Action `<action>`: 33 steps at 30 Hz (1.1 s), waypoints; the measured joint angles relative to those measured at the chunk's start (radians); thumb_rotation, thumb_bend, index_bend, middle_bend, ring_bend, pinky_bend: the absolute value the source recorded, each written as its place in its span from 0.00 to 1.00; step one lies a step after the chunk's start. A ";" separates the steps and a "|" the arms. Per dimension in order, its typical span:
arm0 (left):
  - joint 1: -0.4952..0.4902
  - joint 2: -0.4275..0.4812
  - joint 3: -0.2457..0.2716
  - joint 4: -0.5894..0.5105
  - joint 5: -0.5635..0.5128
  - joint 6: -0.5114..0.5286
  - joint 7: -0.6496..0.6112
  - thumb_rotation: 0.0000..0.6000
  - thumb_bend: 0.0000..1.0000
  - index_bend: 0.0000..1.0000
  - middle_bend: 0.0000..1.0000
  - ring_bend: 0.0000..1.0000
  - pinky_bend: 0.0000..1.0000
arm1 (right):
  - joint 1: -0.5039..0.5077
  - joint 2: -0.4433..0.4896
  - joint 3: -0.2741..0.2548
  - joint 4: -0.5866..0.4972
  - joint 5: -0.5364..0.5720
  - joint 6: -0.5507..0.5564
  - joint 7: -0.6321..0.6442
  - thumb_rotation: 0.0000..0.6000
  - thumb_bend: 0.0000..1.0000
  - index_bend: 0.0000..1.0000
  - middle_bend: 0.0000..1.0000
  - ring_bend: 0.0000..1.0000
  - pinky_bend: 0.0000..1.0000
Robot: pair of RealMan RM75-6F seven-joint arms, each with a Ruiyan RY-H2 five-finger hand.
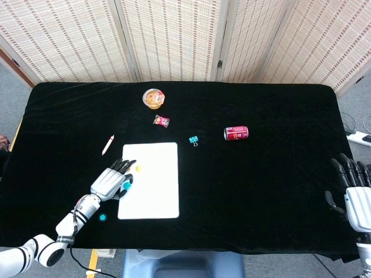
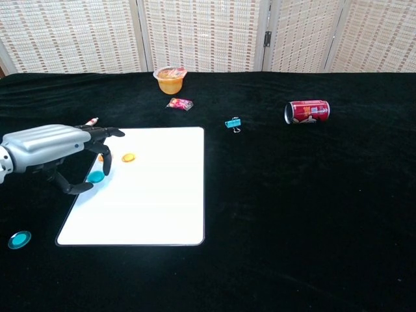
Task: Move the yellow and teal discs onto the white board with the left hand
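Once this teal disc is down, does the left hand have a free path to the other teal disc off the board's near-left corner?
Probably yes. The second teal disc lies alone on the black cloth beside the white board, nothing around it. The left hand holds a teal disc over the board, so it must release first.

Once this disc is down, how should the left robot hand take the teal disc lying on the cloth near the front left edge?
Probably from straight above, pinching opposite points of its rim. The teal disc lies flat on the black cloth, apart from the white board, so no side face offers much purchase. The left robot hand holds another teal disc over the board now.
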 measured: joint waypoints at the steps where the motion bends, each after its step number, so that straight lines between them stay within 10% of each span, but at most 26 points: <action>1: 0.001 0.000 0.002 -0.002 -0.001 0.001 0.003 1.00 0.44 0.50 0.04 0.00 0.00 | 0.000 0.000 0.000 0.000 0.000 0.000 0.000 1.00 0.46 0.00 0.00 0.00 0.00; 18: 0.012 0.008 0.020 -0.031 0.006 0.010 0.010 1.00 0.42 0.30 0.04 0.00 0.00 | 0.003 0.001 0.002 -0.004 0.001 -0.003 -0.003 1.00 0.46 0.00 0.00 0.00 0.00; 33: 0.075 0.101 0.048 -0.061 0.058 0.128 -0.037 1.00 0.42 0.42 0.04 0.00 0.00 | 0.007 0.004 0.002 -0.018 -0.014 0.000 -0.012 1.00 0.46 0.00 0.00 0.00 0.00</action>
